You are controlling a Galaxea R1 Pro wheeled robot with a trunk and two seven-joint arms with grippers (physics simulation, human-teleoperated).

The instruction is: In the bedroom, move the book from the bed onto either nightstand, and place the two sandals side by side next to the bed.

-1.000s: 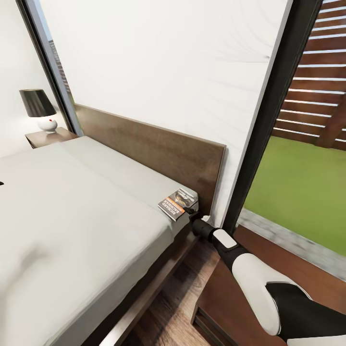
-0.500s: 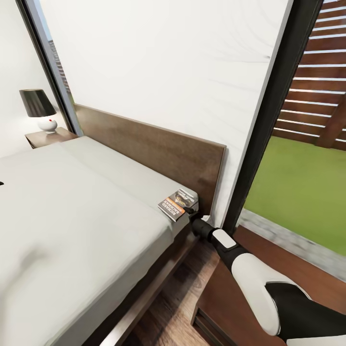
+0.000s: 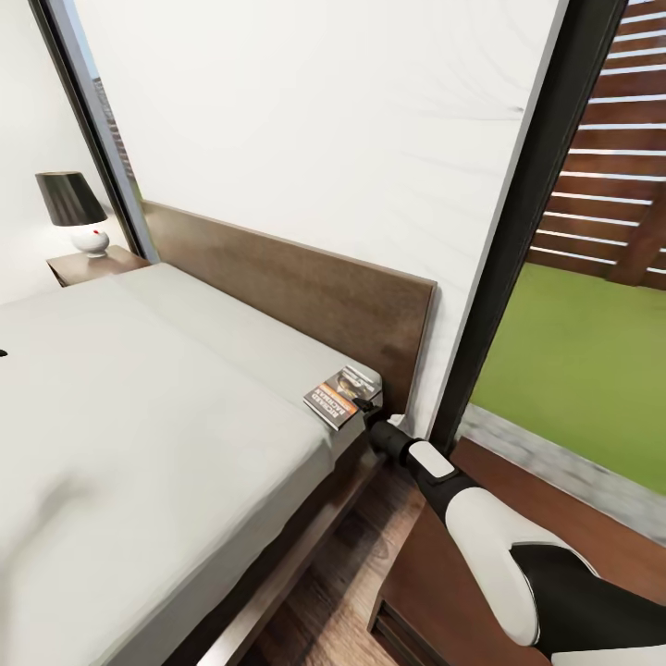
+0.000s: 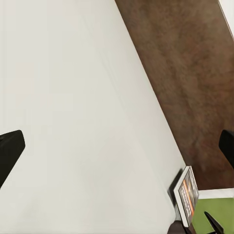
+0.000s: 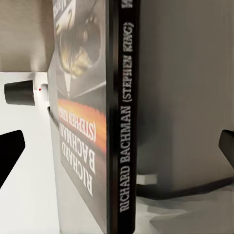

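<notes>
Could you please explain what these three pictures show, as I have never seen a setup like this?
This is a simulated two-armed robot, steered by a person. The large picture comes from a camera on its head. It looks down on a bed with a grey mattress and a dark headboard. The white and black limb is the robot's right arm, reaching to a book that lies at the mattress corner by the headboard. A nightstand with a lamp stands beyond the bed.

The other two pictures come from cameras near each pincer. The right pincer is open, with the book's spine between its dark fingertips and not yet gripped. The left pincer is open too, hovering over the mattress, holding nothing.
</notes>
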